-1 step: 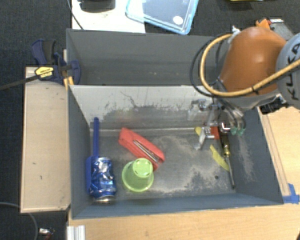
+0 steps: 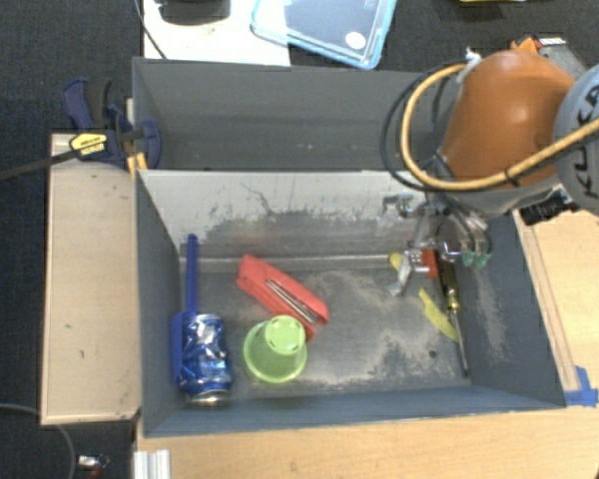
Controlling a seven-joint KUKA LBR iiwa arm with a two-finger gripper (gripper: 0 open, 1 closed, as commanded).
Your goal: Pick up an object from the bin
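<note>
Grey metal bin [image 2: 280, 118], seen from above, with a robot arm [image 2: 591, 118] under an orange domed cover [image 2: 499, 118] reaching in from the right. Its gripper [image 2: 427, 282] hangs low over the right part of the bin floor. Whether it is open or closed, or has hold of anything, cannot be told.

Just below it lies a slim yellow stick-like piece [image 2: 437, 316], slanting toward the right wall and too small to identify further. It looks light and stiff, and lying flat on metal it would probably skid. A pinch across its narrow width near the middle seems best. The sloping right wall close by leaves little room on that side.

Well apart, on the left, are a flat red oblong case [image 2: 280, 287], a lime green plastic cup [image 2: 276, 351] just beside it, a crushed blue drinks can [image 2: 202, 357], and a blue rod [image 2: 192, 267] along the left wall above the can. None of these seems to block the way.
</note>
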